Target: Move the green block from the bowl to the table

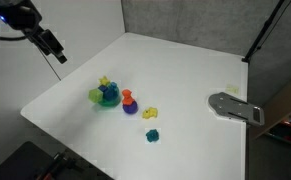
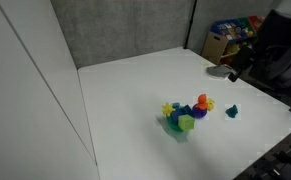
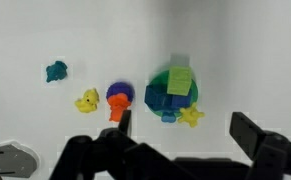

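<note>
The green block, a near-cube squared to the wrist view, sits atop blue pieces at the 12 o'clock rim of the bowl on the table, the gripper at 6 o'clock, fingers spread wide.

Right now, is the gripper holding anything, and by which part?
Nothing. The gripper is open and empty above the table; the green block sits in the bowl.
</note>
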Available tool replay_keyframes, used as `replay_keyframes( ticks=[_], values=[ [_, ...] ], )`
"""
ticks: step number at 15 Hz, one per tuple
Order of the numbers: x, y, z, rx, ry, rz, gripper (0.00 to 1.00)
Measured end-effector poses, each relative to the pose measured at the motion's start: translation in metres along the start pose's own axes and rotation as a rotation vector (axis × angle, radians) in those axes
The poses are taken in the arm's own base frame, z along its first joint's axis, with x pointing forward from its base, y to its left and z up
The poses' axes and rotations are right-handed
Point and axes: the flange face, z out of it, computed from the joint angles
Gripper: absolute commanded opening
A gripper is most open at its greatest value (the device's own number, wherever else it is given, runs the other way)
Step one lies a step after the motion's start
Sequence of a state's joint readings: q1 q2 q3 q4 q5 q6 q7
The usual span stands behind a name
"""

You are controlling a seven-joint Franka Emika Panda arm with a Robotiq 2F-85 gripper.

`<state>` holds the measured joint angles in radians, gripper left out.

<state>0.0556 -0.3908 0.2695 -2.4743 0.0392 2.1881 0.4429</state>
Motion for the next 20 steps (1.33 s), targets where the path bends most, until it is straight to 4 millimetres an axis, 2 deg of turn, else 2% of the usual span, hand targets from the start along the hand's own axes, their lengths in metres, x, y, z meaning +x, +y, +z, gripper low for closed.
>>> replay_keyframes(
  ticks=[3, 9, 14, 20],
  values=[
    [0.020, -0.009, 0.018, 0.024, -0.010, 0.042, 1.00],
    [0.048, -0.025, 0.078, 0.067, -0.028, 0.088, 1.00],
    [0.061, -0.038, 0.127, 0.092, -0.022, 0.068, 1.00],
    [0.071, -0.040, 0.185, 0.067, -0.050, 0.048, 1.00]
  ],
)
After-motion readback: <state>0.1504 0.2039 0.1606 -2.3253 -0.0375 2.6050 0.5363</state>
